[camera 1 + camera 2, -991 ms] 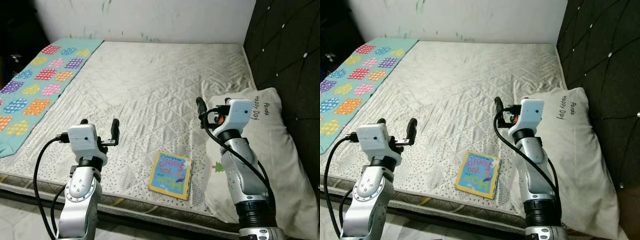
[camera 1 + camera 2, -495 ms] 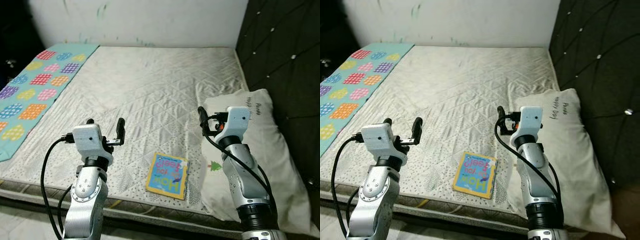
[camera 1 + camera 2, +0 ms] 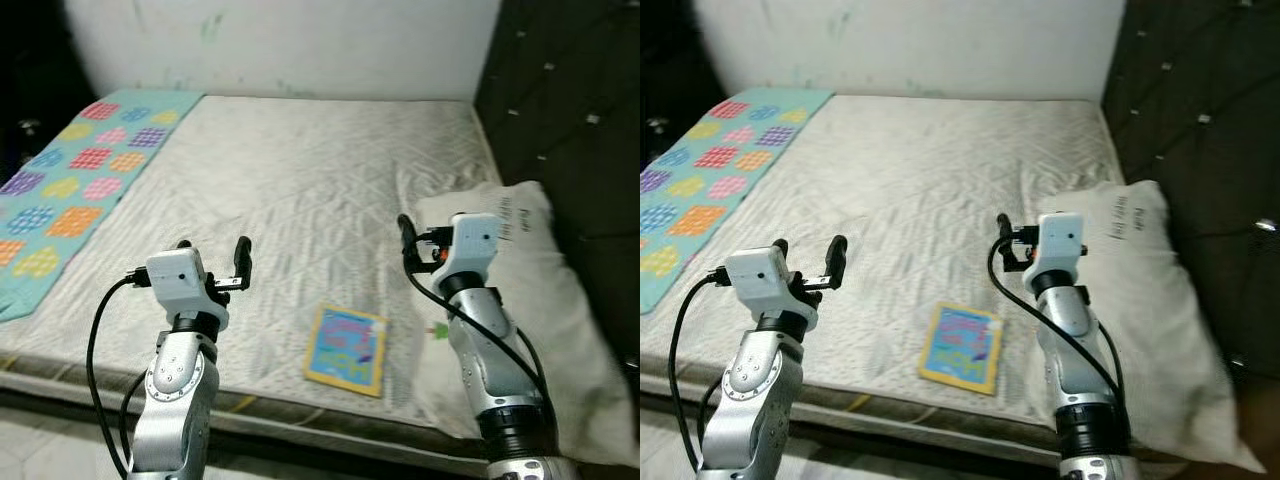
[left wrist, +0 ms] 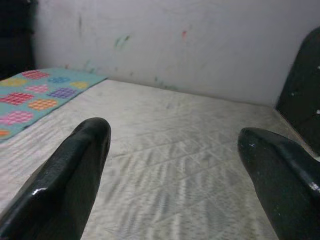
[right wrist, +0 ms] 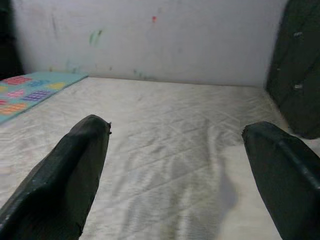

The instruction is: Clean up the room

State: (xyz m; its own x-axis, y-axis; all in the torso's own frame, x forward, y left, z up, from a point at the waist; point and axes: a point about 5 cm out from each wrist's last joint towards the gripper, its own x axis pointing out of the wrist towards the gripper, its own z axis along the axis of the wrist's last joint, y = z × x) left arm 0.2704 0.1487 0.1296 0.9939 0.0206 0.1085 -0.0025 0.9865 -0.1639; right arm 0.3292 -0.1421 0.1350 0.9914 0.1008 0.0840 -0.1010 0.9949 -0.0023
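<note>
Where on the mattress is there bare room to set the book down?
Widest free patch: the mattress middle, between the patterned blanket on the robot's left and the pillow on its right, up to the wall. Tight spot: the near edge, where the book lies between both open claws.

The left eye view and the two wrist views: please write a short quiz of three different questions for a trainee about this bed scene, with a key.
1. True or false: the colourful square picture book lies on the white quilted mattress near its front edge, between the two arms.
2. Multiple choice: what lies on the mattress against the dark padded headboard? A) the white pillow with black writing B) a folded towel C) a basket
3. Fill in: the left gripper and the right gripper both have their fingers ____.

Key: 1 true; 2 A; 3 open, holding nothing.
</note>
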